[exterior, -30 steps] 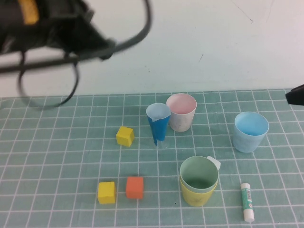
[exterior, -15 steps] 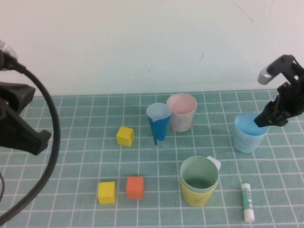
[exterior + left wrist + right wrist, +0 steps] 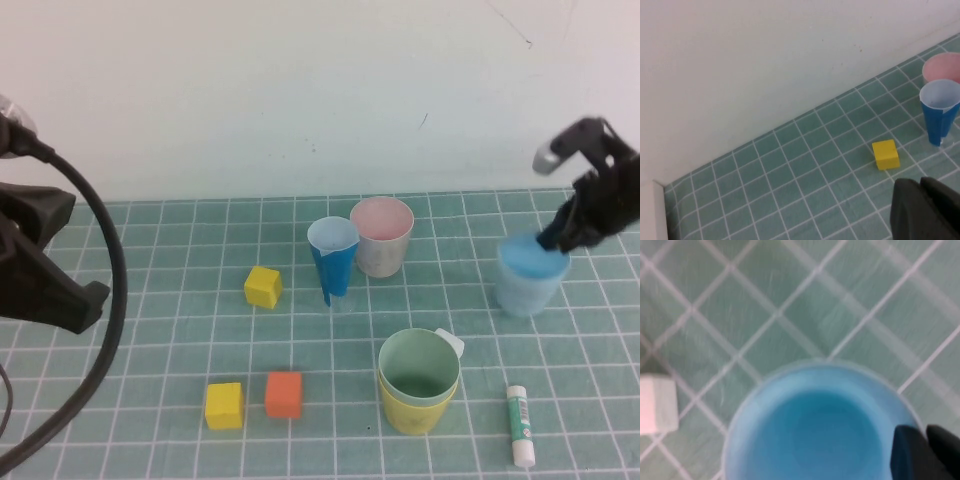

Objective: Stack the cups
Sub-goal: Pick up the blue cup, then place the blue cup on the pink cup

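My right gripper [image 3: 555, 240] is shut on the far rim of the light blue cup [image 3: 530, 278], one finger inside and one outside; the cup looks blurred and slightly raised at the right of the mat. In the right wrist view the cup [image 3: 820, 440] fills the lower middle of the frame under the right gripper [image 3: 926, 432]. The pale green cup [image 3: 419, 366] sits nested in the yellow cup [image 3: 408, 412] at the front. The pale pink cup [image 3: 381, 236] stands at the back centre. My left gripper [image 3: 921, 186] is shut and empty, held above the mat at the far left.
A dark-blue cone cup [image 3: 332, 258] stands beside the pink cup. Two yellow blocks [image 3: 263, 287] [image 3: 224, 405] and an orange block [image 3: 284, 394] lie at the left. A glue stick [image 3: 519, 425] lies at the front right. A small white piece [image 3: 452, 343] sits behind the nested cups.
The right gripper came in from the right and closed on the blue cup's rim; the cup has shifted slightly up. The left arm swung back to the far left.
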You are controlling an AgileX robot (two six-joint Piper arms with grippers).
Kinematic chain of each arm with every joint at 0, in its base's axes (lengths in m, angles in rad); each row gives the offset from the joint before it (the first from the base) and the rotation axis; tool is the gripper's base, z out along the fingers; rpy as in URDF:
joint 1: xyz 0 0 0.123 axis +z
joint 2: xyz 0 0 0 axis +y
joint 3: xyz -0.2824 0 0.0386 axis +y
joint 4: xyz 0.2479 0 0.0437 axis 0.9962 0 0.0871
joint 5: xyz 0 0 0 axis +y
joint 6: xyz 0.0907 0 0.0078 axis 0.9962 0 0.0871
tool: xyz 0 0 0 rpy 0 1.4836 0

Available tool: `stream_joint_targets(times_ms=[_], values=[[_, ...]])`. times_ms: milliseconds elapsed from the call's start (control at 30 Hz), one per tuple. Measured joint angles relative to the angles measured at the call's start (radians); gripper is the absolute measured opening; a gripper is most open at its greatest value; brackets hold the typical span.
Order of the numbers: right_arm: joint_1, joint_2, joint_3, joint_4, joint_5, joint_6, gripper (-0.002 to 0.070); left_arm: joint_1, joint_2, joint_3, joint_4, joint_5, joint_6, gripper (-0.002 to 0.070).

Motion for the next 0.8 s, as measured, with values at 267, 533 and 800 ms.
stream_joint_targets(times_ms=[267,533,800], values=[[0.127,0.002,-0.346,0.000,0.059,0.002,0.0019,0.000,0.000,0.000,-0.002,-0.012,-0.035,0.0000],[0.261,0.105,-0.577,-0.007,0.087,0.104,0.0018,0.000,0.000,0.000,0.007,-0.039,-0.048,0.0000],[0.266,0.199,-0.587,-0.106,0.135,0.145,0.0018,0.000,0.000,0.000,0.011,-0.039,-0.048,-0.0001]])
